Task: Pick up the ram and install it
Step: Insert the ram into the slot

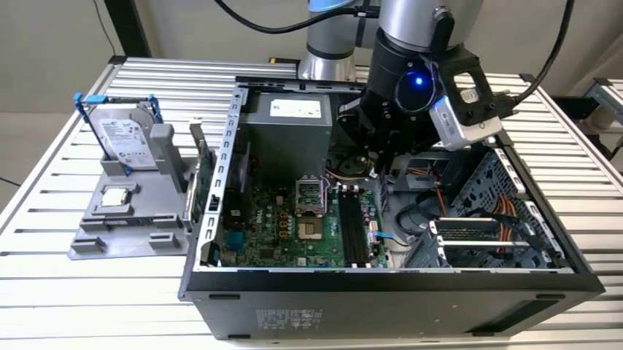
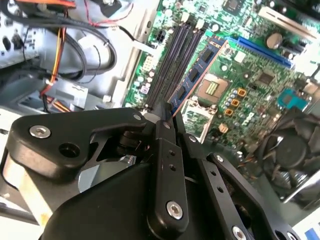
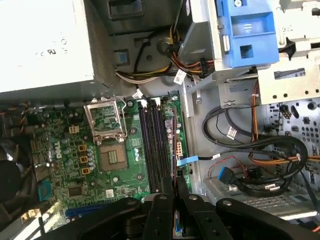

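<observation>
Black metal gripper [image 2: 165, 112] sits closest to the lens in the second wrist view, its jaws pinched narrow on one end of the ram [image 2: 200, 70], a long thin blue circuit-board stick with black chips and a copper-coloured edge; the stick runs straight out from the fingertips, its long axis pointing down just beside the black memory slots [image 2: 167, 65] of the green motherboard [image 2: 260, 75]; whether it touches a slot cannot be told; all this is inside the open black computer case [image 1: 389, 292].
</observation>
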Available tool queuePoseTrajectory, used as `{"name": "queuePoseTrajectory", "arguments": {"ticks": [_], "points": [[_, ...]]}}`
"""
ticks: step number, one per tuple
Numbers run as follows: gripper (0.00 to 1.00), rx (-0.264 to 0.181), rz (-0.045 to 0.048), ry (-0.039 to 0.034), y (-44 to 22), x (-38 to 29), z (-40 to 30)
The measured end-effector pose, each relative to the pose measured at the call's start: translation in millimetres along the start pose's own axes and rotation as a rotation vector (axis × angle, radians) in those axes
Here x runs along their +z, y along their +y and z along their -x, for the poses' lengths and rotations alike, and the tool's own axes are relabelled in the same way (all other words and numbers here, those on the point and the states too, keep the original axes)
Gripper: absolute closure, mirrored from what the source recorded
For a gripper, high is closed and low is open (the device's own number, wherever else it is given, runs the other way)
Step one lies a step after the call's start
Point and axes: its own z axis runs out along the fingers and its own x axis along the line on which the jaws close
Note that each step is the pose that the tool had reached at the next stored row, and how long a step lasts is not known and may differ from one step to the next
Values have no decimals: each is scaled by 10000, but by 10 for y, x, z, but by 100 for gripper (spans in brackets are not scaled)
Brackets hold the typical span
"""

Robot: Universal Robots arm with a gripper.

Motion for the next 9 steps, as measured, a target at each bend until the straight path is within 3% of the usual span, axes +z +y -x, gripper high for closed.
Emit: {"name": "queuePoseTrajectory", "arguments": {"ticks": [5,9], "points": [[100,-669,56,53,-1,28,-1],[100,-913,47,279,-1,37,-2]]}}
